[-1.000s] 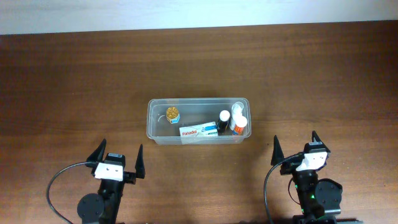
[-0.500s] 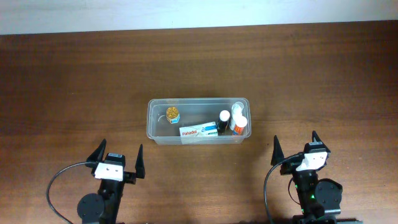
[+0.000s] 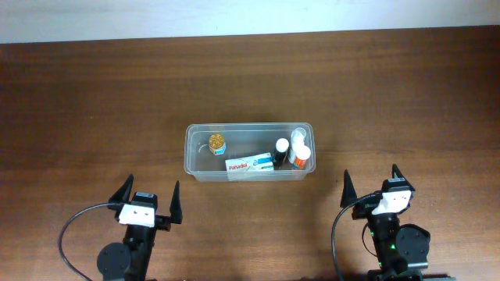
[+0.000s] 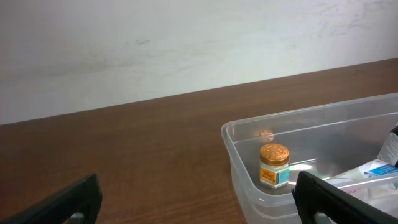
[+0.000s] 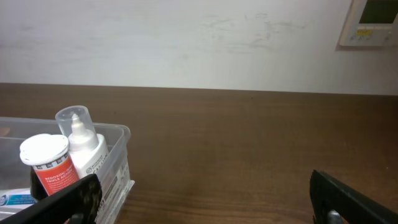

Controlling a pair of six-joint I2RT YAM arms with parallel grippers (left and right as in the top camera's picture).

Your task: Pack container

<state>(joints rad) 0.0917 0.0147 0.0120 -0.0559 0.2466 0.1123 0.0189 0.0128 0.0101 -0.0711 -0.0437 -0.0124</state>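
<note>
The bench [image 3: 94,101] carries one thing, the container [image 3: 248,126], which sits at its middle. No loose item shows outside the container, so packing looks finished or close to it.

Both end effectors sit on the near side of the container and well apart from it. The left end effector [image 3: 153,187] is off its left corner and the right end effector [image 3: 371,176] off its right corner. Each has its fingers spread wide and grips nothing.

The main risk is a spread finger catching the container's rim on any approach. The clear shell looks light and would likely slide or tilt.

Inside the container:
- A Panadol box [image 3: 250,164] lies flat along the near wall.
- A red-labelled tube [image 3: 301,156] and a white bottle [image 3: 298,139] stand crowded at the right end and would topple first.
- A dark bottle [image 3: 280,152] is beside them, possibly upright.
- A gold-lidded jar [image 3: 217,144] stands alone towards the left end and could roll if knocked.
</note>
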